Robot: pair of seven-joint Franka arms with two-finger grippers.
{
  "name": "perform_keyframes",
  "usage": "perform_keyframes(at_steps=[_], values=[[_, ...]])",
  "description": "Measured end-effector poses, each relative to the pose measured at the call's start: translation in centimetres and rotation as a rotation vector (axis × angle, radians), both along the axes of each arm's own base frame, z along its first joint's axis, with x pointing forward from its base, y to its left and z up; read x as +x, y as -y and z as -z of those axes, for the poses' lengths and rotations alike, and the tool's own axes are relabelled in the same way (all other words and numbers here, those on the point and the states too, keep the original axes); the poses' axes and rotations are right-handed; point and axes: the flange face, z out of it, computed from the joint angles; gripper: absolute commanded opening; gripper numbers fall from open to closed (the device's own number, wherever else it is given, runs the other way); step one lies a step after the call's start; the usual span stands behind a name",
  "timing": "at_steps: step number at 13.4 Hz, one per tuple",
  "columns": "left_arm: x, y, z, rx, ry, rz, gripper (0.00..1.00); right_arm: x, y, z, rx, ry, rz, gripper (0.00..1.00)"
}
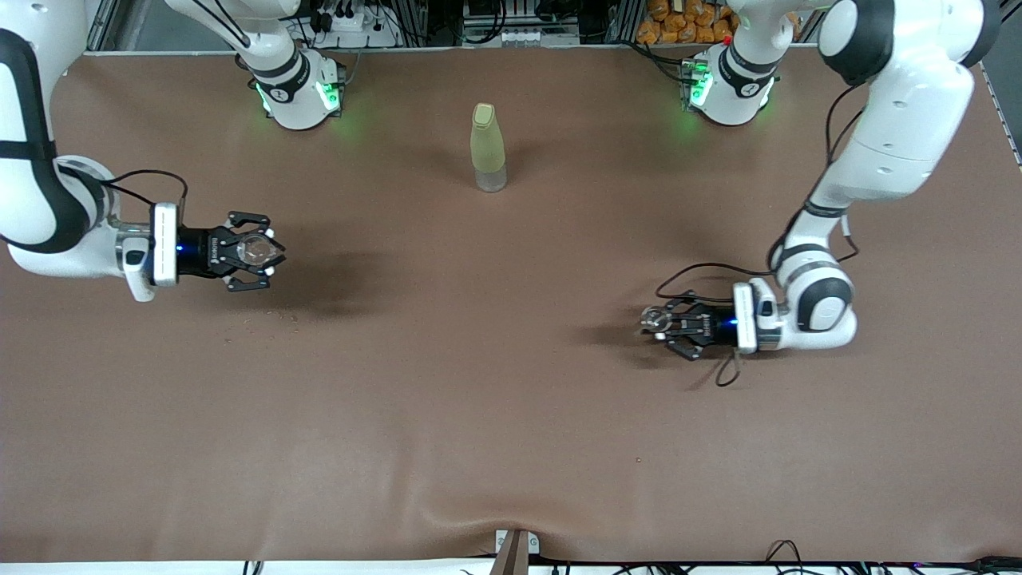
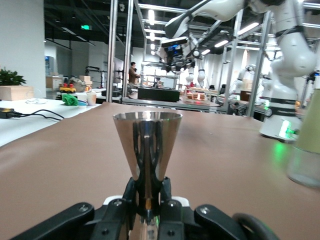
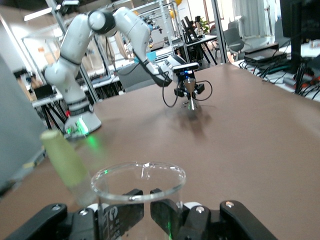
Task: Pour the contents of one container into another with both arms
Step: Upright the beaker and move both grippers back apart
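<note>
A shiny metal cone-shaped cup [image 2: 146,142] stands upright with my left gripper [image 1: 659,321] shut on its narrow lower part, low over the table toward the left arm's end. In its wrist view the left gripper [image 2: 147,194] has its fingers [image 2: 131,192] pressed on the cup's stem. My right gripper [image 1: 257,251] is shut on a clear glass beaker [image 3: 138,181], held above the table at the right arm's end. The cup [image 3: 191,98] also shows far off in the right wrist view.
A pale yellow-green bottle [image 1: 488,148] with a clear bottom stands upright mid-table, near the robots' bases; the same bottle [image 2: 306,150] shows in the left wrist view. A brown cloth [image 1: 479,399] covers the table. A few small specks [image 1: 263,319] lie under the right gripper.
</note>
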Motion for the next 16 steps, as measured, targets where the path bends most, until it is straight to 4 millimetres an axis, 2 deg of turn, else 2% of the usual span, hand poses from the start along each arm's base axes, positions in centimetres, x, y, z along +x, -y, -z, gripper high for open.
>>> perform_keyframes(at_steps=[2, 5, 7, 9, 12, 14, 16], values=[[-0.5, -4.9, 0.2, 0.031, 0.003, 0.019, 0.00, -0.7, 2.3, 1.9, 0.027, 0.084, -0.013, 0.00], [-1.6, -10.2, 0.1, 0.021, -0.006, 0.020, 0.00, -1.7, 5.0, 6.2, 0.060, 0.174, -0.015, 0.00], [-2.5, -13.7, -0.1, 0.012, -0.012, 0.021, 0.00, -2.4, 5.8, 9.0, 0.082, 0.218, -0.023, 0.00], [-3.4, -18.2, -0.5, 0.024, -0.007, 0.023, 0.00, -2.9, 6.2, 11.8, 0.096, 0.247, -0.031, 0.00], [-4.9, -24.3, -0.9, 0.056, 0.001, -0.009, 0.00, -3.1, 6.4, 14.9, 0.106, 0.230, -0.036, 0.00], [-5.7, -25.9, -0.5, 0.049, 0.014, -0.021, 0.00, -2.8, 6.5, 16.3, 0.105, 0.228, -0.041, 0.00], [-6.1, -25.8, 0.6, 0.034, 0.023, -0.020, 0.00, -2.4, 6.7, 17.4, 0.101, 0.226, -0.044, 0.00]])
